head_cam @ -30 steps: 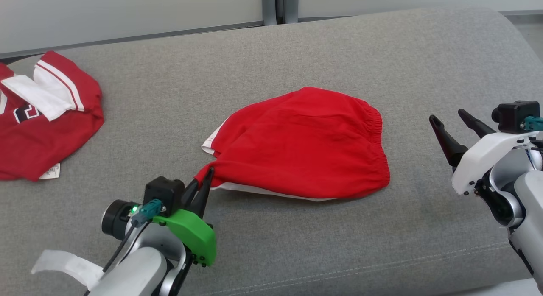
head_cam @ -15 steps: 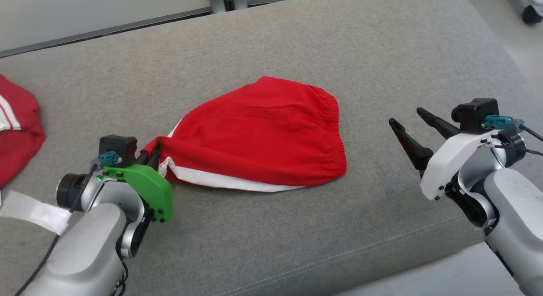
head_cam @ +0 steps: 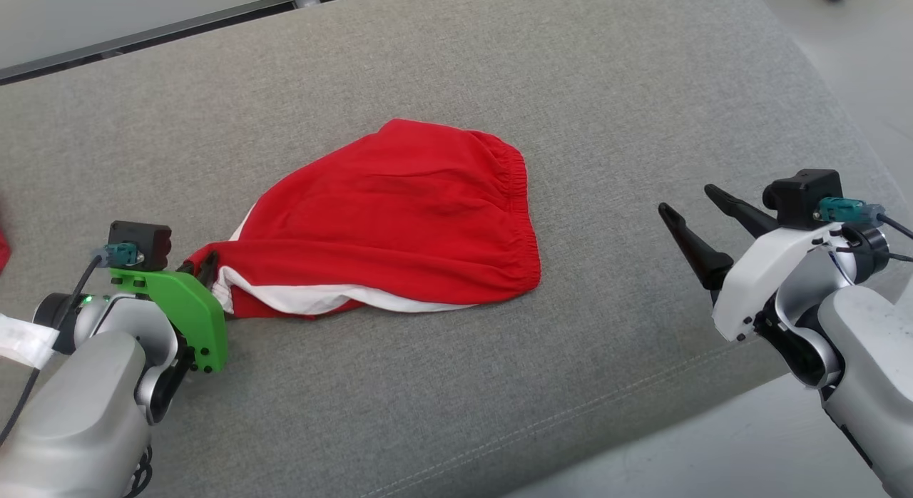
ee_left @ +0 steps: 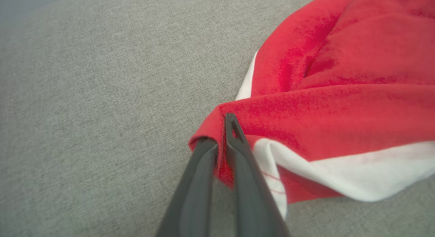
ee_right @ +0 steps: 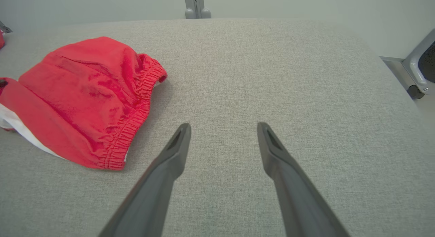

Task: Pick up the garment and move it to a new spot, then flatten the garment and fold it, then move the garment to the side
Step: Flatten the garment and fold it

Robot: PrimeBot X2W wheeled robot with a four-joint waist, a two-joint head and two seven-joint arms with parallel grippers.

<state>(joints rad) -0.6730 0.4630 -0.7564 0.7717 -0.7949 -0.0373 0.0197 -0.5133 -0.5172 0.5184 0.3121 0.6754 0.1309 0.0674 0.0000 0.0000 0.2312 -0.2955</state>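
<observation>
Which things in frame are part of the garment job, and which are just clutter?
Job:
- red shorts
- left gripper, shut on a corner of the shorts
- right gripper, open, apart from the shorts
- grey cushion under the shorts

Lying about:
- bit of other red cloth at the edge
- caster wheel
- metal post

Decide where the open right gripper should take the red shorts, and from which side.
Grip the elastic waistband of the red shorts, coming from the robot's right with the right gripper. That gathered edge faces it, thick and unobstructed, opposite where the left gripper pinches, so a pull would probably spread the cloth.
</observation>
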